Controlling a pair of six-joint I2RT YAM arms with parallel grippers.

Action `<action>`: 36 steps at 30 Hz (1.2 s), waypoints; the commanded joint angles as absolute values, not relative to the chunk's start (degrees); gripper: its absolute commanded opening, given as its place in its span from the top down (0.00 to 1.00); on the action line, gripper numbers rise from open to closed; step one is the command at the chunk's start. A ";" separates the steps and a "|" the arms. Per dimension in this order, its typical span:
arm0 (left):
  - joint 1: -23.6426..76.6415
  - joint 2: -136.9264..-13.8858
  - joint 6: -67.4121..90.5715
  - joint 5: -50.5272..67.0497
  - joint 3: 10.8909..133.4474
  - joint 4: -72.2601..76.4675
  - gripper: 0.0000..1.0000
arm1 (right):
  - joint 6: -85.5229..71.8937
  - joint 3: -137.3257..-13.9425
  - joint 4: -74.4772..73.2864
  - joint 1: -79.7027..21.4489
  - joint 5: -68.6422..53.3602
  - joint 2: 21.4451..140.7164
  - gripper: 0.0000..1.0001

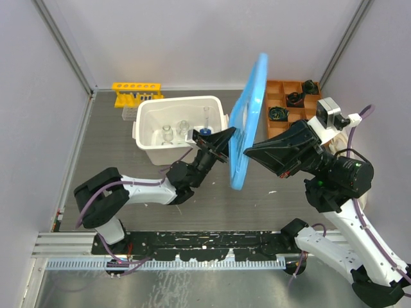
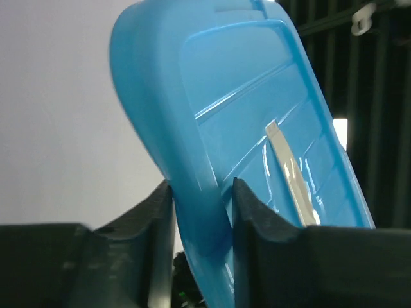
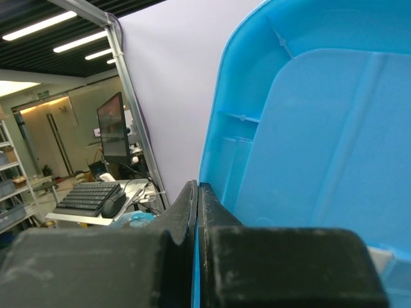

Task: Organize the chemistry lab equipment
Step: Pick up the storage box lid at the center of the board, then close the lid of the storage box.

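A blue lid [image 1: 250, 122] stands on edge in the air between both arms, right of the white bin [image 1: 144, 138]. My left gripper [image 1: 226, 138] has its jaws on either side of the lid's left rim [image 2: 199, 212], pressing on it. My right gripper [image 1: 247, 152] is shut on the lid's right rim [image 3: 215, 147], with only a thin blue edge between the fingers. Inside the bin are small clear glass flasks [image 1: 168, 133] and a blue-based cylinder [image 1: 205, 127]. A yellow rack [image 1: 136, 92] and a clear plastic rack [image 1: 130, 113] sit behind the bin at the left.
An orange compartment tray [image 1: 282, 96] holding black objects stands at the back right, partly behind the lid. Grey walls close in the table on three sides. The right arm's camera head [image 1: 331, 115] hangs over the tray's near side.
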State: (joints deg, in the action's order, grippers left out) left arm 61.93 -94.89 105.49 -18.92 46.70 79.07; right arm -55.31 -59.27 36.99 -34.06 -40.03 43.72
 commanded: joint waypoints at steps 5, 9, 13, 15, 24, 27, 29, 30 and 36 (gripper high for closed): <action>62.14 -91.82 103.33 -22.95 44.21 82.01 0.85 | -53.45 -60.84 38.15 -34.27 -39.73 43.21 0.99; 61.75 -90.00 100.39 -25.39 41.58 82.00 0.90 | -49.28 -62.02 30.64 -34.28 -37.74 41.28 0.92; 59.61 -86.94 97.71 -27.13 37.72 82.00 0.95 | -41.67 -61.40 20.60 -34.28 -31.81 37.22 0.48; 58.47 -85.24 96.79 -28.09 35.37 82.00 0.97 | -37.90 -61.50 15.01 -34.27 -29.46 36.08 0.21; 53.34 -78.70 94.86 -28.97 29.04 81.99 1.00 | -25.34 -59.73 -2.12 -34.21 -16.66 34.99 0.00; 51.72 -76.21 93.78 -28.92 27.37 82.00 1.00 | -23.02 -57.96 -4.44 -34.16 -10.97 34.98 0.00; 50.90 -73.97 92.54 -29.17 26.16 82.00 1.00 | -21.86 -57.41 -6.59 -34.25 -5.86 35.17 0.00; 50.81 -73.27 92.05 -29.52 25.44 82.00 1.00 | -21.28 -57.54 -7.96 -34.20 -2.92 35.43 0.00; 50.16 -65.55 86.20 -30.21 22.33 81.92 1.00 | -18.72 -58.52 -13.32 -34.27 11.94 39.01 0.00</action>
